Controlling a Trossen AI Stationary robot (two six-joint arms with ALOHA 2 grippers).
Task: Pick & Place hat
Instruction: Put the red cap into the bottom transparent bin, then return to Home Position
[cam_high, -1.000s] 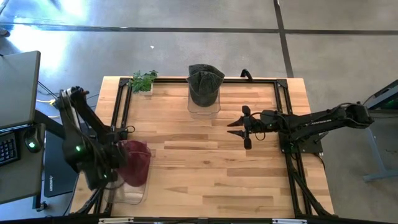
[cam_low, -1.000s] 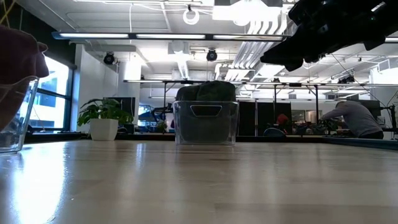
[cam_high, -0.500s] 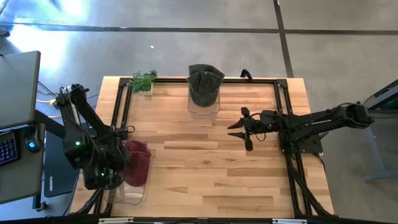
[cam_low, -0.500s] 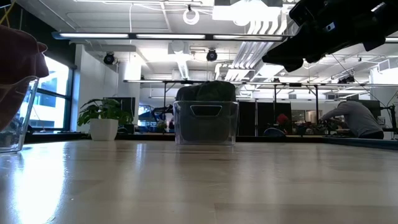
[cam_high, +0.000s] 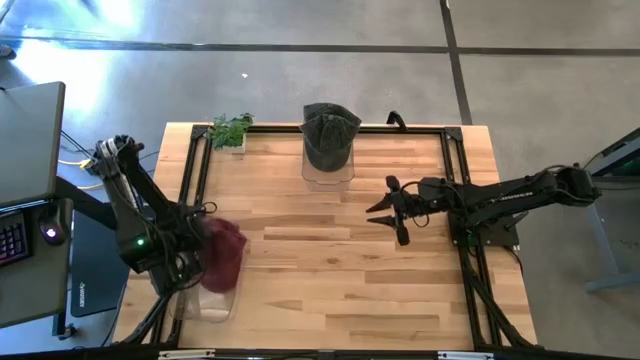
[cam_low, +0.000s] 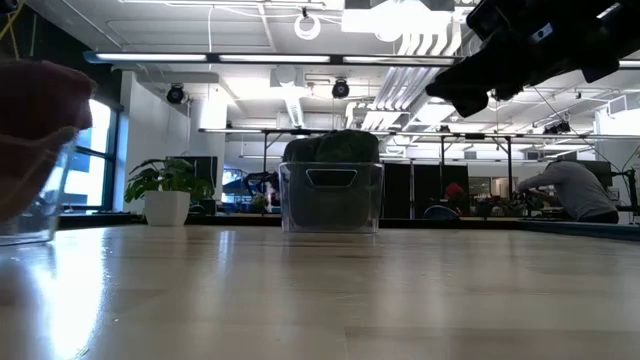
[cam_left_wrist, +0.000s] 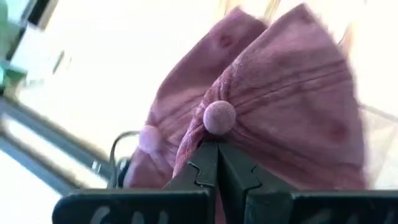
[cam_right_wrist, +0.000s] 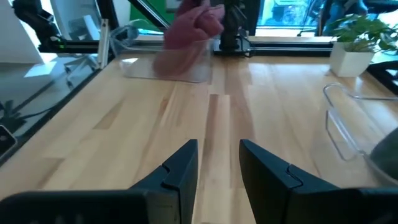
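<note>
- Left end effector (cam_left_wrist: 217, 163) sits at the tabletop's (cam_high: 330, 270) near-left edge, fingers pinched together on the maroon hat (cam_high: 222, 255), which is over a clear bin (cam_high: 205, 305).
- A dark green hat (cam_high: 328, 135) fills a clear bin (cam_high: 328, 175) at far centre.
- Right end effector (cam_high: 385, 210) hovers right of centre, partly open, holding nothing.

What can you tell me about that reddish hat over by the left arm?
The maroon hat is a soft, crumpled cloth cap with stitched panels meeting at a small fabric button on its crown. It sits in a clear plastic bin near the table's front left corner, bulging above the rim. The left hand is shut on the fabric just below the button. In the low view only an edge of the hat shows, above the bin's wall.
</note>
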